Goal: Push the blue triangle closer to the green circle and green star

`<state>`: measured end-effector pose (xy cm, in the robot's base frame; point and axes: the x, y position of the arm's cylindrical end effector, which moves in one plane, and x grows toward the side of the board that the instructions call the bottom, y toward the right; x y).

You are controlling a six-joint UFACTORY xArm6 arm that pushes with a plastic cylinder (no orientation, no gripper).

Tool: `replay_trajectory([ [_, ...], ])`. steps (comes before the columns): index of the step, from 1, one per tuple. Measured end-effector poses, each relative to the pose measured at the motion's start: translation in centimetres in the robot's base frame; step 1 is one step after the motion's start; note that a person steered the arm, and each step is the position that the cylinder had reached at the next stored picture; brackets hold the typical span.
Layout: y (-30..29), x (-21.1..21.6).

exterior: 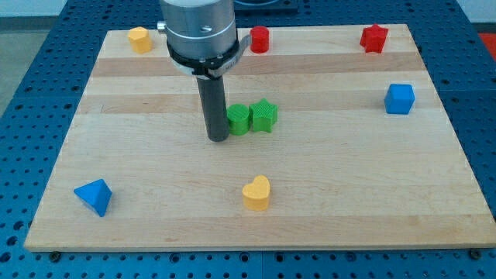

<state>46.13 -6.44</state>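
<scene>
The blue triangle (94, 196) sits at the near left corner of the wooden board (372, 194), far down and to the view's left of the green circle (239, 119), with open wood between them and nothing touching it. Also near the front edge, below the green circle and slightly to the view's right, rests a yellow heart (256, 193).

Mid-board, the green circle and the green star (264, 116) stand side by side, touching or all but touching, the star on the circle's right. My tip (218, 138) is planted on the board just left of the green circle, the dark rod right up against the circle's left side; whether it actually presses on it I can't say. The rod has no jaws and holds nothing.

Further back and well to the right of the green circle is a blue cube (400, 98). Along the far edge, a yellow block (139, 39) lies up and to the left of the circle, a red cylinder (260, 39) almost straight behind it, and a red star (373, 37) far to the back right.
</scene>
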Motion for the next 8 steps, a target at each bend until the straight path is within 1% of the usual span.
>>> replay_trajectory([
  [1, -3.9, 0.0],
  [2, -9.5, 0.5],
  [4, -18.4, 4.6],
  [5, -20.2, 7.2],
  [6, -20.5, 10.5],
  [7, -20.5, 12.0],
  [8, -20.2, 11.6],
])
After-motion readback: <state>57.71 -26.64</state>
